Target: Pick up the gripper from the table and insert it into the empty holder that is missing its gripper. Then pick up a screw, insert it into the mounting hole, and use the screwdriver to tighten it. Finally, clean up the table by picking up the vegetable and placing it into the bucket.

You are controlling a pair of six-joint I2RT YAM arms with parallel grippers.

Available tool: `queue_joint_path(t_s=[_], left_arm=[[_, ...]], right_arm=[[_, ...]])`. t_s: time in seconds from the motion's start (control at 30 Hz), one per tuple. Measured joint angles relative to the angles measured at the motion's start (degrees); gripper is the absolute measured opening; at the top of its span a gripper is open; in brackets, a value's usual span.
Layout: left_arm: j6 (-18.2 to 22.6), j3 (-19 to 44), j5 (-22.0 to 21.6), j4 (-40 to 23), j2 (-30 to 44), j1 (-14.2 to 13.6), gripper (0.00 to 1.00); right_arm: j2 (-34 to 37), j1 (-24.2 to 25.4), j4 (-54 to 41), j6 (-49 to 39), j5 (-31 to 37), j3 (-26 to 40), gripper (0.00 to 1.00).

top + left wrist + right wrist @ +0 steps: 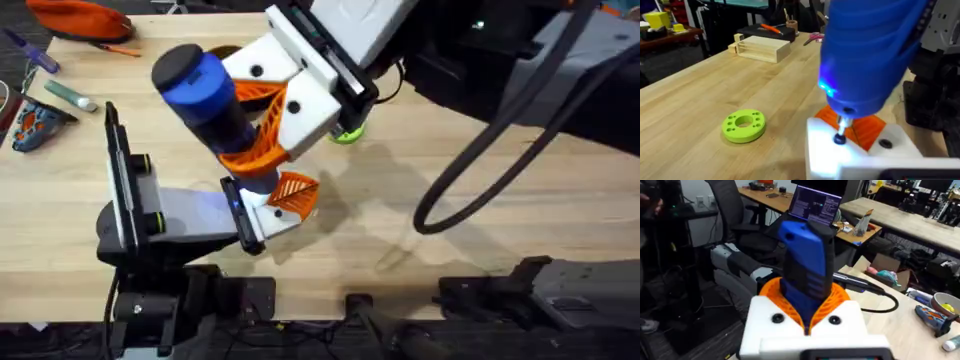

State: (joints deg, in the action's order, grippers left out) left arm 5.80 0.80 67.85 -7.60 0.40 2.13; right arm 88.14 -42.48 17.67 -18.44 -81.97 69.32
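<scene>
The right gripper [262,125] pinches the blue screwdriver [205,95] upright, its tip in the screw on the left gripper's finger, apparently to tighten it.

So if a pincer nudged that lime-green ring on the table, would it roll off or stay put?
The lime-green ring lies flat on the table, so it would probably slide rather than roll. It looks like rigid plastic, so likely stiff and light. Its low, flat shape could make a side grasp awkward.
</scene>
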Motion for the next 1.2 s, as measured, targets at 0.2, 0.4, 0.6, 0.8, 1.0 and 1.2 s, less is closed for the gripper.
queue_joint_path(t_s=[0.2,0.4,0.6,0.8,1.0,1.2], left_arm=[[0.0,0.0,0.0,0.0,0.0,0.0,0.012],[0.0,0.0,0.0,0.0,0.0,0.0,0.012],[0.0,0.0,0.0,0.0,0.0,0.0,0.012],[0.0,0.0,0.0,0.0,0.0,0.0,0.012],[0.0,0.0,-0.1,0.0,0.0,0.0,0.012],[0.0,0.0,-0.1,0.0,0.0,0.0,0.012]], right_arm=[[0.0,-0.6,0.0,0.0,0.0,0.0,0.026],[0.0,-0.7,0.0,0.0,0.0,0.0,0.026],[0.0,-0.5,0.0,0.0,0.0,0.0,0.026],[0.0,-0.5,0.0,0.0,0.0,0.0,0.026],[1.0,-0.5,0.3,0.0,-0.2,0.0,0.026],[1.1,-0.5,0.6,-0.1,-0.4,0.0,0.026]])
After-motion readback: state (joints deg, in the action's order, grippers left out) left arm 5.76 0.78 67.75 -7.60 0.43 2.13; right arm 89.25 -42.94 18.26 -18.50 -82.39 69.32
